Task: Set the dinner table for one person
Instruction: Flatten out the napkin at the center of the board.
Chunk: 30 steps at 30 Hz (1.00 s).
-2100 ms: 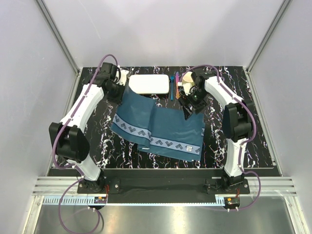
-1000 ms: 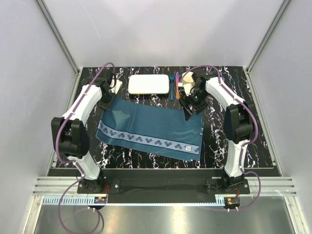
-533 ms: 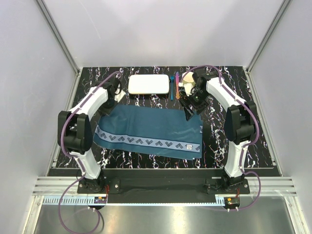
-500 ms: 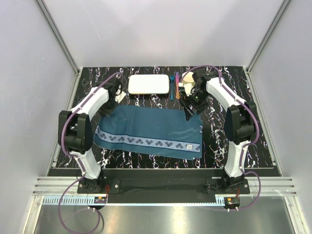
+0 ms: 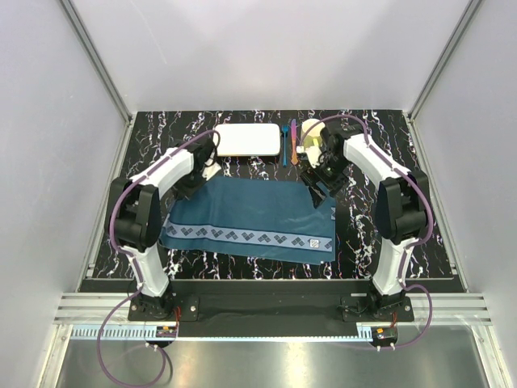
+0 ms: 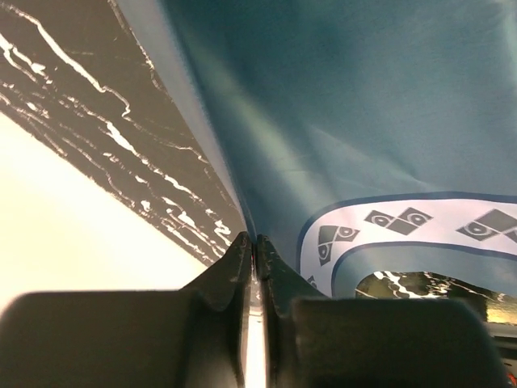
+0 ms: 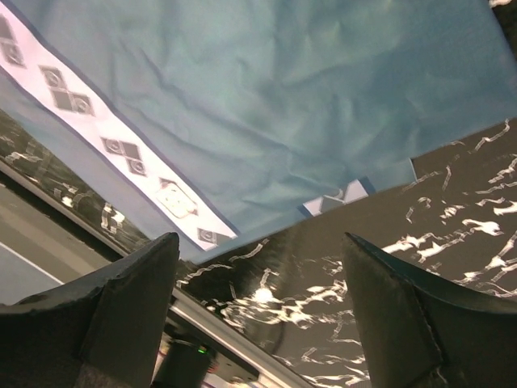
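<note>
A white plate [image 5: 246, 139] and cutlery [image 5: 284, 147] lie at upper centre, just beyond the placemat [image 5: 250, 212] on your table [image 5: 355, 242]. The wrist views show your left claw [image 6: 253, 242] pinching its edge and your right claw [image 7: 258, 242] spread apart.

We see the dinner table [image 5: 440, 250], a large rectangular black tabletop streaked all over with white marble-like veins and faint coloured flecks, lying flat and level, its long sides running left to right, its glossy surface bare along the front margin.
</note>
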Each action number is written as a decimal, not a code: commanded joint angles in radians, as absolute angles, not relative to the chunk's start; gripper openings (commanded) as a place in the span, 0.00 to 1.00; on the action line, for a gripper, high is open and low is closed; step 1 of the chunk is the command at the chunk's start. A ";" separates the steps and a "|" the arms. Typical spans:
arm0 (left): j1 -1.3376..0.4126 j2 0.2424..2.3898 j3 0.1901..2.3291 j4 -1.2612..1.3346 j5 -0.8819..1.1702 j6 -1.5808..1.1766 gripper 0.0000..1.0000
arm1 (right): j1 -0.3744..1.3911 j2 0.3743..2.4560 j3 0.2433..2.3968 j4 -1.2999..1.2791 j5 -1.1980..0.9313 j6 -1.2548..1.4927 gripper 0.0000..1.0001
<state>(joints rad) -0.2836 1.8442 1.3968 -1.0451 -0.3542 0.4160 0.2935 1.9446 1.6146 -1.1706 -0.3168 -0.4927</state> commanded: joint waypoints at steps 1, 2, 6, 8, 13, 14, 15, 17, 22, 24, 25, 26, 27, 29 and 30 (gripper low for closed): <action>-0.273 1.851 1.420 -1.042 -0.445 0.384 0.25 | 0.298 1.884 1.592 -1.140 -0.256 -0.577 0.88; -0.264 1.853 1.428 -1.042 -0.451 0.374 0.39 | 0.299 1.885 1.589 -1.137 -0.250 -0.583 0.88; -0.236 1.850 1.437 -1.043 -0.489 0.344 0.76 | 0.310 1.884 1.589 -1.121 -0.219 -0.623 0.88; -0.218 1.847 1.443 -1.042 -0.500 0.334 0.85 | 0.321 1.884 1.592 -1.120 -0.204 -0.638 0.88; -0.176 1.862 1.503 -1.037 -0.557 0.281 0.93 | 0.403 1.907 1.608 -1.117 -0.144 -0.709 0.88; -0.160 1.868 1.535 -1.035 -0.569 0.267 0.95 | 0.416 1.914 1.612 -1.118 -0.137 -0.719 0.88; -0.152 1.873 1.555 -1.040 -0.574 0.256 0.98 | 0.428 1.931 1.617 -1.120 -0.118 -0.736 0.88; -0.140 1.876 1.589 -1.045 -0.552 0.236 0.99 | 0.460 1.965 1.634 -1.126 -0.098 -0.749 0.88; -0.138 1.853 1.601 -1.043 -0.506 0.212 0.99 | 0.520 2.049 1.709 -1.167 -0.086 -0.768 0.88; -0.138 1.850 1.601 -1.043 -0.497 0.209 0.99 | 0.534 2.097 1.727 -1.189 -0.066 -0.785 0.88; -0.138 1.850 1.598 -1.043 -0.497 0.204 0.99 | 0.549 2.112 1.741 -1.193 -0.058 -0.791 0.88; -0.138 1.850 1.598 -1.043 -0.499 0.204 0.99 | 0.557 2.127 1.749 -1.201 -0.049 -0.798 0.88; -0.138 1.847 1.595 -1.040 -0.499 0.204 0.99 | 0.564 2.153 1.756 -1.213 -0.034 -0.811 0.88; -0.138 1.836 1.585 -1.037 -0.492 0.198 0.99 | 0.578 2.189 1.782 -1.223 -0.025 -0.824 0.88; -0.138 1.829 1.580 -1.038 -0.491 0.198 0.99 | 0.581 2.198 1.790 -1.226 -0.025 -0.825 0.88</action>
<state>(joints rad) -0.1383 1.8786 1.5688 -1.0470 -0.5022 0.2180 0.5591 2.1738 1.7355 -1.1786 -0.0635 -0.7818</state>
